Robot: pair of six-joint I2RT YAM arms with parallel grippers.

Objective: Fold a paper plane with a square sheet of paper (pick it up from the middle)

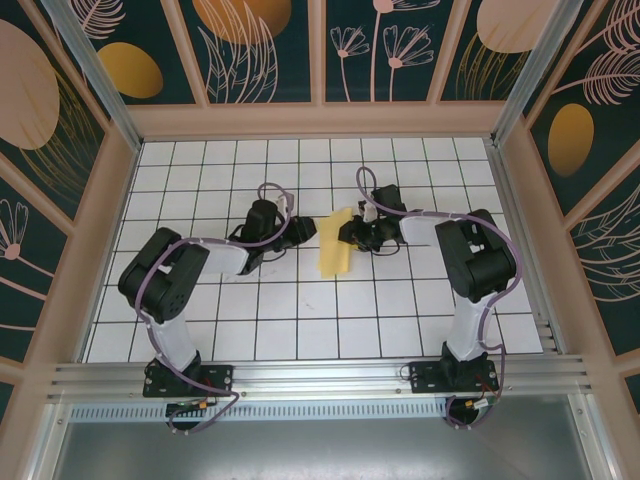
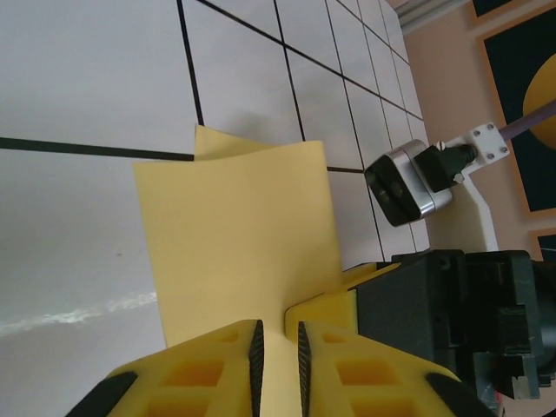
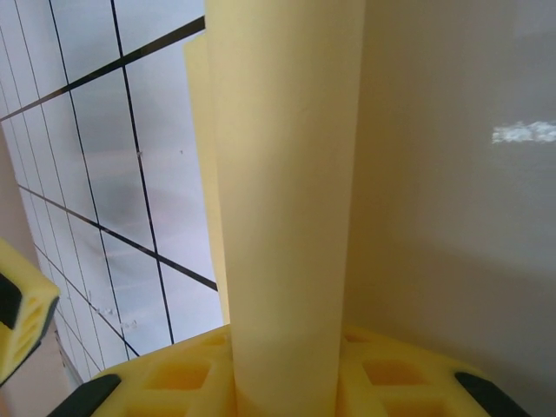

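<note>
The square sheet of paper (image 1: 333, 247) is a yellow folded strip at mid-table, held by the right gripper only. My left gripper (image 1: 306, 232) comes at it from the left. In the left wrist view the sheet (image 2: 234, 234) lies beyond the narrow gap of the left gripper (image 2: 278, 356), whose dark pads (image 2: 254, 352) have nothing between them. My right gripper (image 1: 351, 233) holds the opposite side. In the right wrist view a pale yellow band of the sheet (image 3: 287, 174) rises from the right gripper (image 3: 287, 373), pinched between the yellow fingers (image 3: 174, 378).
The white gridded table (image 1: 300, 310) stretches around the arms. Wooden-framed walls (image 1: 320, 120) close it in at the back and sides, and a metal rail (image 1: 320, 375) runs along the near edge. The right arm's wrist camera (image 2: 400, 182) sits just past the sheet.
</note>
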